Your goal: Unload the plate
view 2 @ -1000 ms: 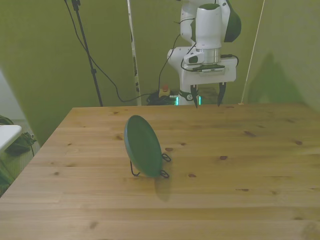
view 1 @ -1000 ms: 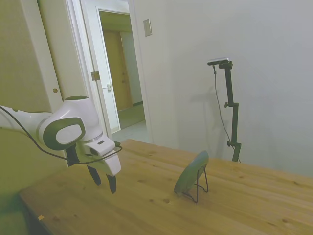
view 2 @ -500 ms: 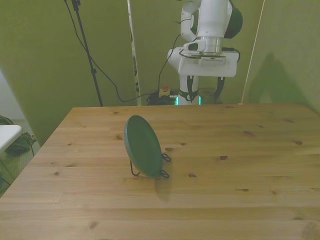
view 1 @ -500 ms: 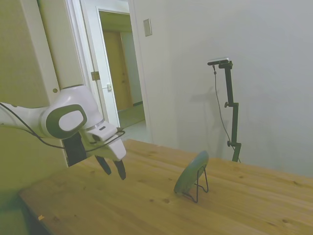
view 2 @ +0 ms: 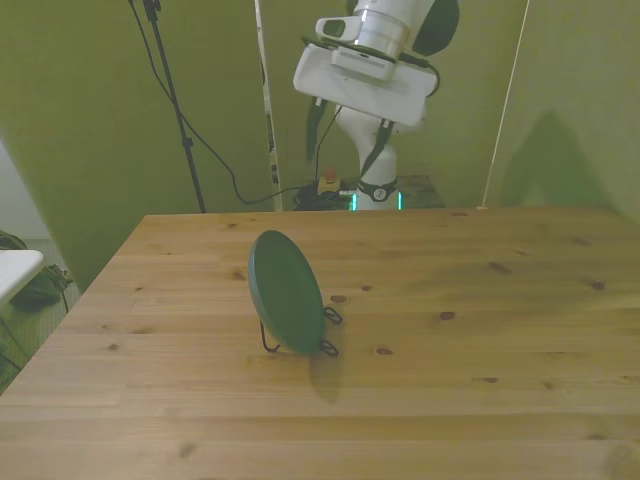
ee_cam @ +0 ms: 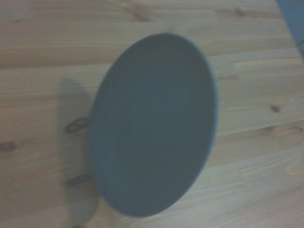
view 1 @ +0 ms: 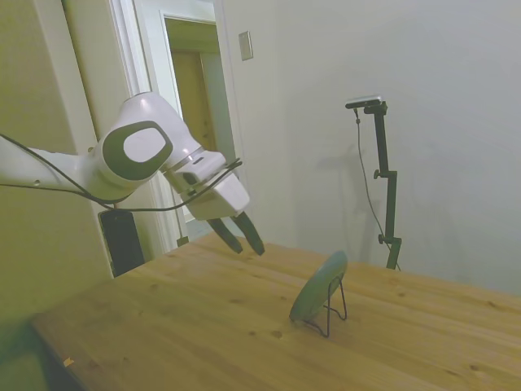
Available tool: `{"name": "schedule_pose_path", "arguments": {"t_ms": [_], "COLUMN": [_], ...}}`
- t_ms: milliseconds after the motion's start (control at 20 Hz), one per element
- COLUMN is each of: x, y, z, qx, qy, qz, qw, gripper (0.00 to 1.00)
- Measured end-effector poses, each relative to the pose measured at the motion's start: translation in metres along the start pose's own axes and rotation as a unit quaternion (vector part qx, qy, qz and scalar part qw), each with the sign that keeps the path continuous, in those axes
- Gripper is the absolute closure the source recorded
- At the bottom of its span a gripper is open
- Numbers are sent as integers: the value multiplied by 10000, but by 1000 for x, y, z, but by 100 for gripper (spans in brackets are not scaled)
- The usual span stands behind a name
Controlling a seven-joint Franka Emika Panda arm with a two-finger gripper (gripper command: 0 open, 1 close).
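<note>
The plate (view 2: 287, 291) is standing on edge near the middle of the wooden table (view 2: 480, 400), leaning back in a thin black wire stand (view 2: 327, 347) whose feet are showing just beside its lower rim on the front view's right. In the side view the plate (view 1: 318, 287) is tilting against the stand (view 1: 332, 308), with bare boards lying all round it. The wrist view is looking down on the plate (ee_cam: 154, 123), blurred but filling the middle of the picture, its smooth grey-green face turned toward the camera and two loops of the stand (ee_cam: 76, 125) peeking out from behind its edge. Farther back, the gripper (view 1: 241, 234) is hanging in the air well apart from the plate, above the table's far part, its jaws spread and holding nothing; in the front view the gripper (view 2: 345, 142) is tipping toward the plate.
</note>
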State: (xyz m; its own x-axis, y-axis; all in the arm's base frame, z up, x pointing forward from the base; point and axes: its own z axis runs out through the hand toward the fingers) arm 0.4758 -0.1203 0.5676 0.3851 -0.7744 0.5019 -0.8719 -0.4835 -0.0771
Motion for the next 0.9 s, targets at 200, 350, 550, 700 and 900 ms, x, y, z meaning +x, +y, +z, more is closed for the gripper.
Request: {"name": "schedule_pose_path", "arguments": {"t_ms": [200, 350, 550, 700, 900], "x": [36, 56, 69, 70, 60], "y": [12, 19, 15, 5, -11], "z": [16, 34, 55, 69, 83], "qx": [-178, -110, 55, 195, 318], "qy": [301, 356, 428, 458, 411], "qz": [257, 420, 512, 517, 497], "qw": [9991, 9984, 9978, 9974, 9974], "gripper": [0, 0, 0, 0, 0]}}
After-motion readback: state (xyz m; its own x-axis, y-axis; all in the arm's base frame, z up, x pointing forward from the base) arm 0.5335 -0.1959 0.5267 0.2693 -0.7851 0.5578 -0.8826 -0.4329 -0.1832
